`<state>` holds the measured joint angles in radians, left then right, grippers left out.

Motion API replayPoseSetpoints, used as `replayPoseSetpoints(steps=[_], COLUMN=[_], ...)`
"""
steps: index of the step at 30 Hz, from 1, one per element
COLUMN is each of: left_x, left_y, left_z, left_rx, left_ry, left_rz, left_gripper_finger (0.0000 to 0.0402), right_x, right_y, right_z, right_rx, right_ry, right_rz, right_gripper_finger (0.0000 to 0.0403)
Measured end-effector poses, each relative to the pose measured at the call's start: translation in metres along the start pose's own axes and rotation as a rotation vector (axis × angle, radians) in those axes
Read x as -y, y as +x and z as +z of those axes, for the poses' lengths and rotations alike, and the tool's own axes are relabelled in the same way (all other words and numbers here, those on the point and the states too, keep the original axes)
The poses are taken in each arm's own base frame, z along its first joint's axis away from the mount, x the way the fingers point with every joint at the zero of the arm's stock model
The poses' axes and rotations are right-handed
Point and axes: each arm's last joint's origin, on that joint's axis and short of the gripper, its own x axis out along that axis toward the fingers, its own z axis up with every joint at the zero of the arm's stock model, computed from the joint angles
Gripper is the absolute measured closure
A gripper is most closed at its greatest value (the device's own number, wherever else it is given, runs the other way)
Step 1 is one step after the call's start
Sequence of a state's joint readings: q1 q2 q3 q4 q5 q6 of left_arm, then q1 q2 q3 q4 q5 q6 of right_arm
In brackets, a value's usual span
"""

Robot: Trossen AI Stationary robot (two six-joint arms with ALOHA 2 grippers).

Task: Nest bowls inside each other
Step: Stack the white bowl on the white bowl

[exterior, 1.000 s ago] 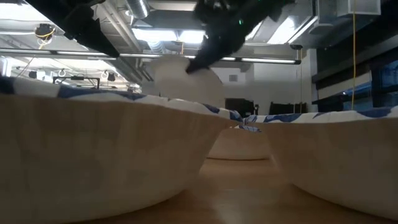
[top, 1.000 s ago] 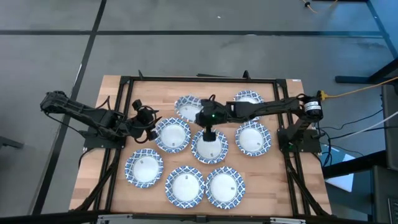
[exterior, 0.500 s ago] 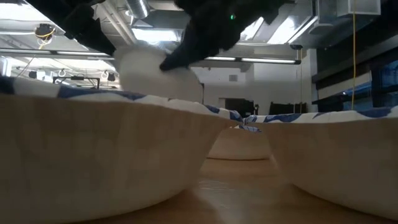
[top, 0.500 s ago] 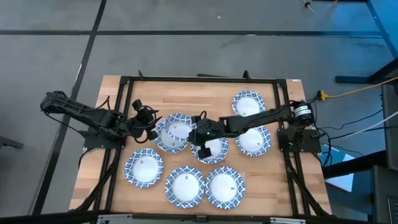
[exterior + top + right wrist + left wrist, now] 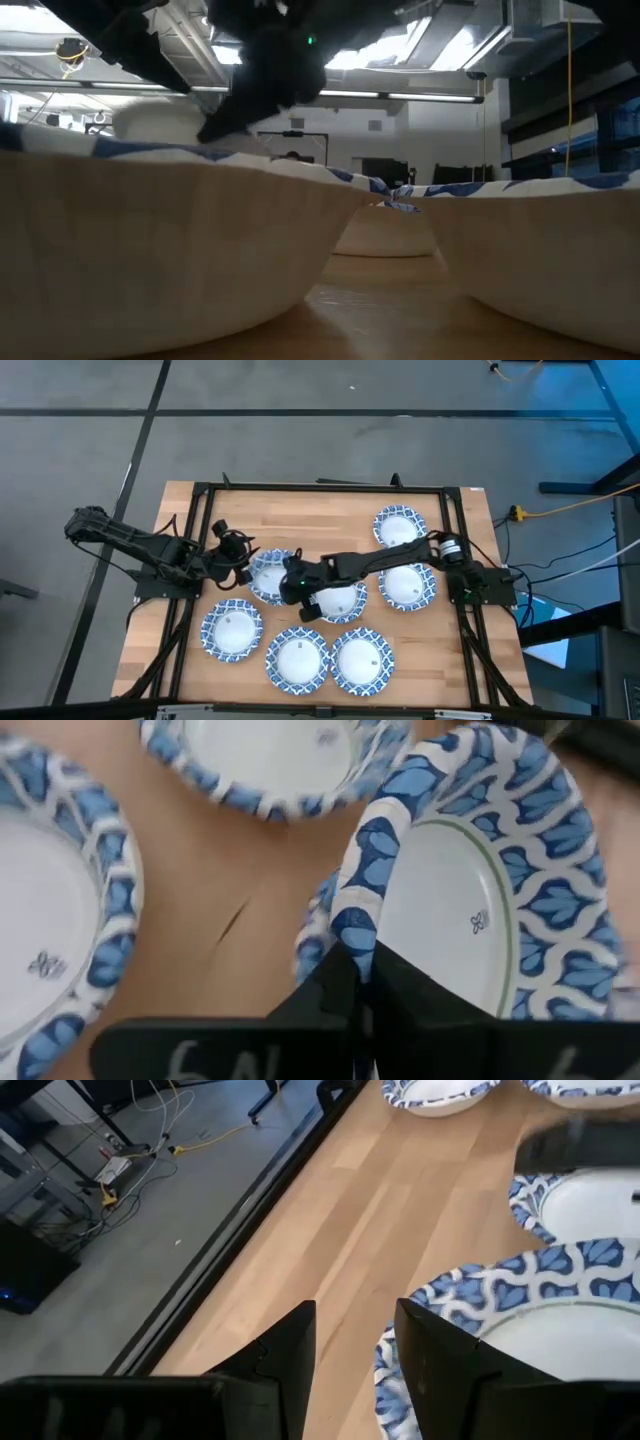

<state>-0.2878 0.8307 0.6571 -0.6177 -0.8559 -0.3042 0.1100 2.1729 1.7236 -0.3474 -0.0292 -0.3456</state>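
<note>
Several blue-and-white rimmed bowls rest on their bases on the wooden table. My right gripper (image 5: 298, 588) reaches in from the right and is shut on one bowl (image 5: 270, 572), which sits tilted over another bowl (image 5: 315, 935) at the table's left middle. In the low view the held bowl (image 5: 160, 120) shows above the near bowls' rims. My left gripper (image 5: 243, 563) waits open just left of that pair, its fingers (image 5: 290, 1350) near the lower bowl's rim (image 5: 470, 1290). My right gripper pinches the held bowl's patterned rim (image 5: 360, 910) between its two fingers, one inside the bowl and one outside. It comes at the rim from the table's right, slanting down. The bowl is tilted, with the held edge highest, over the lower bowl; whether it rests there cannot be told.
Other bowls lie singly: two on the right (image 5: 398, 525) (image 5: 405, 585), one in the middle (image 5: 340, 600), three along the near edge (image 5: 232, 630) (image 5: 297, 657) (image 5: 362, 660). A black frame (image 5: 200, 490) borders the table. Bare wood lies at the far left (image 5: 250, 510).
My right gripper has carried the bowl from the far middle of the table toward the left and near side, and down, over the bowl at the left middle. The arm has stretched out across the middle bowl. My left arm has kept still.
</note>
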Motion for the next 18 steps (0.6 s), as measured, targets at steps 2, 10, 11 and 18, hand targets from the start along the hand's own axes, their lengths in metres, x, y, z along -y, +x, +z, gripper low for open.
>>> replayPoseSetpoints(steps=[2,10,11,18], left_x=[0.0,0.0,0.0,-0.001], left_y=[0.0,0.0,0.0,0.0], left_z=[0.0,-0.001,-0.001,-0.002], left_rx=[0.0,-0.005,-0.005,-0.019], left_ry=[0.001,0.006,0.007,0.022], left_rz=[0.0,0.001,0.002,0.005], left_gripper_finger=[0.0269,0.0269,0.0269,0.0269], right_x=[0.0,-0.001,-0.001,0.002], right_y=[0.008,0.014,0.014,0.013], right_z=[-0.003,-0.006,-0.006,-0.007], right_rx=[-0.021,-0.035,-0.035,-0.036], right_ry=[0.003,0.002,0.002,0.009], right_rz=[0.023,0.032,0.032,0.024], right_gripper_finger=[0.0383,0.0376,0.0371,0.0287])
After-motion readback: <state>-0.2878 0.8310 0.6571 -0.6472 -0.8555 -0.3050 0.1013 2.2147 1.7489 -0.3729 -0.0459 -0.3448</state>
